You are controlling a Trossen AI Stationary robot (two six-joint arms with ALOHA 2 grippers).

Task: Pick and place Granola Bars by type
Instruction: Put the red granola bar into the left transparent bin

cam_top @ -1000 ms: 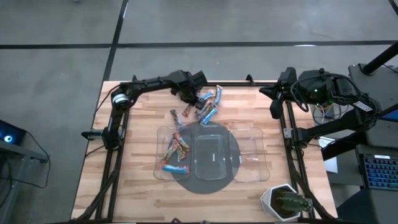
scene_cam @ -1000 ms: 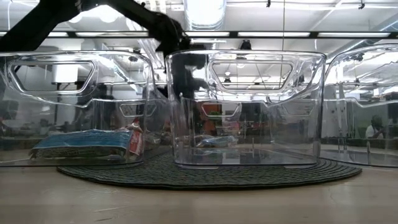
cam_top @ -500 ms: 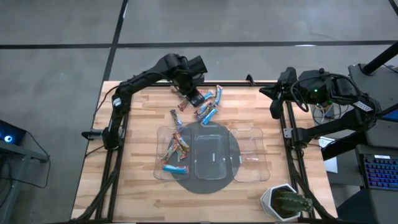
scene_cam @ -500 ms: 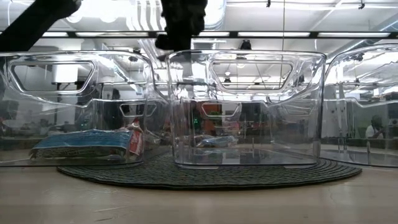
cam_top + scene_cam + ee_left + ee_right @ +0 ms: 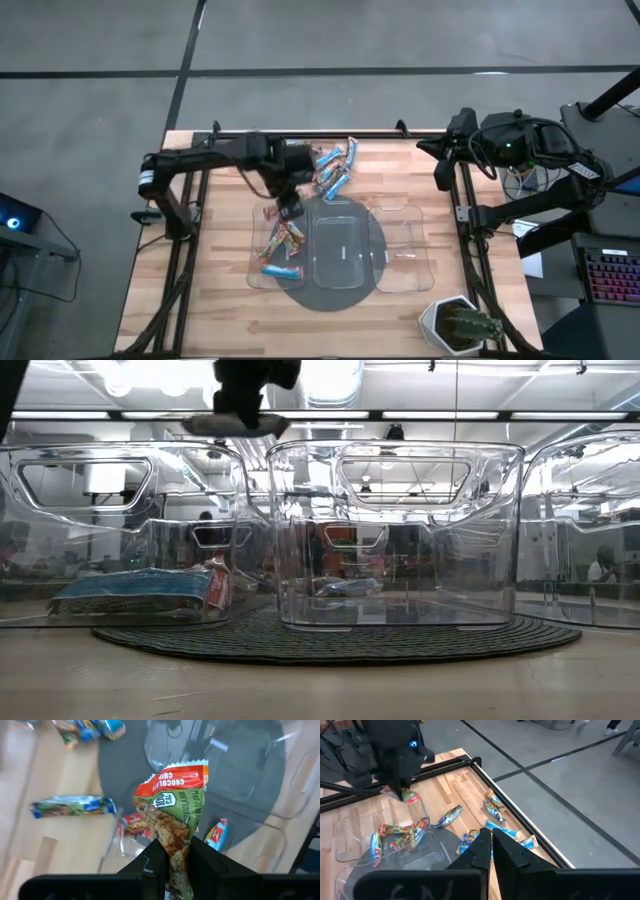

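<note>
My left claw (image 5: pixel 172 862) is clamped on one granola bar (image 5: pixel 175 805), a red-topped chocolate-chip wrapper that stands up out of the fingers; from above I see the claw (image 5: pixel 287 205) hanging over the far edge of the left tray (image 5: pixel 256 245), and from table height it sits up above that tray's rim (image 5: pixel 235 405); the bar is in the air, not yet in any tray.

The left tray holds several bars: a cluster of red-multicoloured ones (image 5: pixel 283 236) and a blue one (image 5: pixel 281 271) at the near end; the middle tray (image 5: pixel 340 250) and the right tray (image 5: pixel 400 250) are clear plastic and I can make out nothing lying inside them from above; the middle one sits on a dark round mat (image 5: pixel 335 295), the other two only partly on it.

Beyond the trays, loose bars (image 5: pixel 333 172) lie scattered on the wooden table (image 5: pixel 210 300), mostly blue ones near the far edge; one more bar (image 5: pixel 72 806) lies alone on the wood.

My right claw (image 5: pixel 490 837) is pinched closed on nothing, parked at the table's far right corner; a small potted cactus (image 5: pixel 460 325) stands at the near right corner.
</note>
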